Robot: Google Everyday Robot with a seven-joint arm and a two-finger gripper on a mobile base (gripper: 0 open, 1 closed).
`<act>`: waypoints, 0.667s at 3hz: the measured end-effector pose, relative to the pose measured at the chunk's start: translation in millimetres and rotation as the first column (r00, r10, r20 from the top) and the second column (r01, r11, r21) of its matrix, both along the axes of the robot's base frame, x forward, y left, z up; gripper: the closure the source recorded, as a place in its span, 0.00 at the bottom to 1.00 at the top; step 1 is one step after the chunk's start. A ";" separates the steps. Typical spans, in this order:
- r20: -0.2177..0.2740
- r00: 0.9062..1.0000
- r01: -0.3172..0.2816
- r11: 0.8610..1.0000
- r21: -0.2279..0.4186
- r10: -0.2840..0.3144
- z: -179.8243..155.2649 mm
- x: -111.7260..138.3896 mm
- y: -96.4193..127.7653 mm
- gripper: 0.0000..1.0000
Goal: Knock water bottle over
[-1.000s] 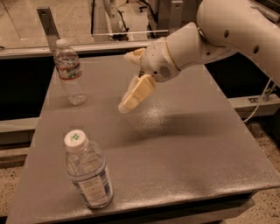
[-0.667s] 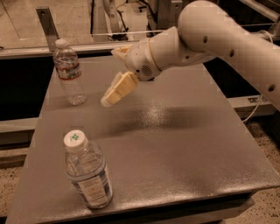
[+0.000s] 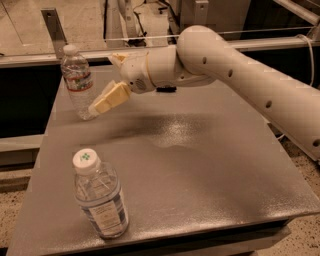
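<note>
Gripper (image 3: 100, 104): advanced from counter (image 3: 200, 165) middle to far-left corner; jaws open, empty;
Water bottle (image 3: 77, 80): still upright; push imminent

Lab-like test space: grey table (image 3: 210, 195), metal railing (image 3: 52, 25), cables (image 3: 136, 12) behind, speckled floor (image 3: 307, 236); claw (image 3: 106, 100) near water bottle (image 3: 77, 82).

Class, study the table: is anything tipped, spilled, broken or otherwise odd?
Nothing stands out. The water bottle at the far left and the wider bottle near the front both stand capped, with no spill on the table. The tool sits low, against or just beside the water bottle.
</note>
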State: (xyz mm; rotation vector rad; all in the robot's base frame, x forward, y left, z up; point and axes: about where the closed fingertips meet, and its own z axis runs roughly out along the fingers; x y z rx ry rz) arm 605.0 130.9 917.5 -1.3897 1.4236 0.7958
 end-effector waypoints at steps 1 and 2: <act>0.007 1.000 -0.010 0.995 0.099 0.009 -5.4 13.5 25.3 0.00; 0.000 1.000 -0.019 0.985 0.172 0.019 -10.1 23.7 45.6 0.17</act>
